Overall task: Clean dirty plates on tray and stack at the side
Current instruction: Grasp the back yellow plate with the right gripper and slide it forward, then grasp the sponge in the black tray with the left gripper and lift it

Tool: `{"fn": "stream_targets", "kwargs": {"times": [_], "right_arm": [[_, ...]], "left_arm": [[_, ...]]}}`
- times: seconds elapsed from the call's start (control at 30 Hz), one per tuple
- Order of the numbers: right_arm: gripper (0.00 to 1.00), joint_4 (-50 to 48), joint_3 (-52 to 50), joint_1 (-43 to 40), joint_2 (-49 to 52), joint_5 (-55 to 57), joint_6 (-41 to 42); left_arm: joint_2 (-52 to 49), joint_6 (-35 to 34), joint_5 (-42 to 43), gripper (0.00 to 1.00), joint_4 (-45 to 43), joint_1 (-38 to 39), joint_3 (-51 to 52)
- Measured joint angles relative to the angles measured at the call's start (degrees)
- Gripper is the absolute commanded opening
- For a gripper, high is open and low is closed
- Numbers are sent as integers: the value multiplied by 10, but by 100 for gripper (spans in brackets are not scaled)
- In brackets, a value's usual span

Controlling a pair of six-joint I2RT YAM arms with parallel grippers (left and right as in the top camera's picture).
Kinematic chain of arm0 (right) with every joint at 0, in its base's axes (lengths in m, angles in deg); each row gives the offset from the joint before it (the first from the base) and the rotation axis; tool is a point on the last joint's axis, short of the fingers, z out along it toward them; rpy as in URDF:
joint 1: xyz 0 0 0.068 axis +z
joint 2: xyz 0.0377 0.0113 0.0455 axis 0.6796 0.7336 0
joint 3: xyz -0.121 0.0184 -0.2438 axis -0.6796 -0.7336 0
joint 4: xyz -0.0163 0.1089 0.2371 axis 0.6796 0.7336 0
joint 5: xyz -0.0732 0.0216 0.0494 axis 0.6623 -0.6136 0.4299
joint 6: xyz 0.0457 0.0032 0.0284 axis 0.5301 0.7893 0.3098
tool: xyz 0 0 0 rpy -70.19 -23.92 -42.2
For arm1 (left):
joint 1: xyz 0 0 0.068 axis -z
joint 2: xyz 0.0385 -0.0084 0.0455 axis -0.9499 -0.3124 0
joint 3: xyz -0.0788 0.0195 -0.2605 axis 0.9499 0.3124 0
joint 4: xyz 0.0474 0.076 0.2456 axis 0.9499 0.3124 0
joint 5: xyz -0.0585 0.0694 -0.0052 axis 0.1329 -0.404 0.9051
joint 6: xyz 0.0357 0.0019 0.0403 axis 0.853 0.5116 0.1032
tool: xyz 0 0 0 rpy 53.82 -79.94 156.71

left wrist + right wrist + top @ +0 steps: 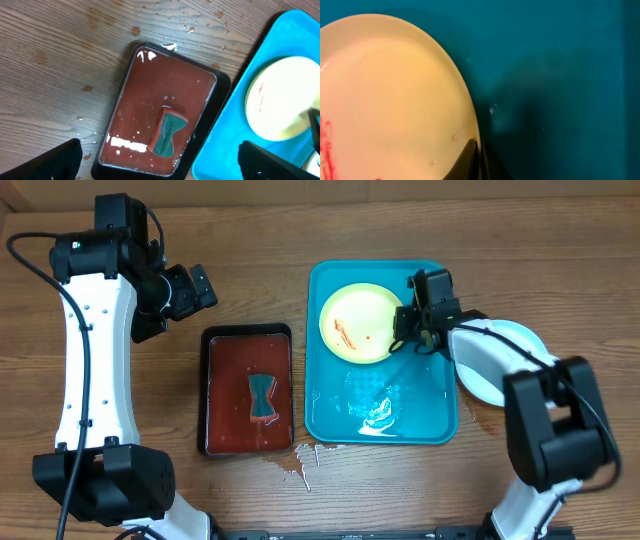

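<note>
**Overhead view.** I see the whole table (560,240). The turquoise tray (440,420) lies right of centre. The black tray (206,395) is just to its left, not touching it. One yellow-green plate (355,320) lies in the far half of the turquoise tray, with red smears on its pale centre. A film of water (375,408) glints on the tray floor nearer me. The right gripper (405,340) sits at this plate's right edge. On the wood to the right of the tray lies a blue-rimmed plate (522,338), partly hidden under my right arm. I cannot tell whether another plate lies beneath it. The left gripper (192,290) hangs over bare wood beyond the black tray's far left corner. Spilled drops (300,460) mark the table by the trays' near corners.

**Left wrist view.** Only here do the black tray's contents read clearly. It holds reddish-brown liquid (165,90), and a green-faced sponge (167,132) lies in it. The left fingers (55,162) stand at the two bottom corners of the frame, wide apart and holding nothing.

**Right wrist view.** Only here is the grip itself shown. The right fingers (467,162) meet at the bottom edge, and the plate's rim runs into the seam between them. The claw is clamped on that rim, over the turquoise tray floor.
</note>
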Motion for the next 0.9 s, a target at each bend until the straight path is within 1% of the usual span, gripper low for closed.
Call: {"fn": "stream_targets", "kwargs": {"times": [0.1, 0.17, 0.3, 0.37, 0.4, 0.5, 0.57, 0.63, 0.67, 0.83, 0.9], "right_arm": [[4, 49, 0, 0, -69, 4, 3], [4, 82, 0, 0, -135, 5, 5], [4, 172, 5, 0, -282, 8, 11], [4, 242, 12, 0, -349, 9, 26], [4, 257, 13, 0, -361, 9, 31], [4, 358, 13, 3, -388, 10, 65], [4, 388, 0, 6, -385, 10, 95], [4, 390, -43, 7, -374, 10, 137], [4, 371, -67, 8, -367, 10, 155], [4, 205, -200, 8, -316, 11, 218], [4, 177, -216, 8, -300, 10, 228]], "left_arm": [[0, 0, 0, 100, 0, 0, 0], [0, 0, 0, 100, 0, 0, 0], [0, 0, 0, 100, 0, 0, 0], [0, 0, 0, 100, 0, 0, 0], [0, 0, 0, 100, 0, 0, 0], [0, 0, 0, 100, 0, 0, 0], [0, 0, 0, 100, 0, 0, 0], [0, 0, 0, 100, 0, 0, 0], [0, 0, 0, 100, 0, 0, 0], [0, 0, 0, 100, 0, 0, 0], [0, 0, 0, 100, -1, 0, 0]]}}
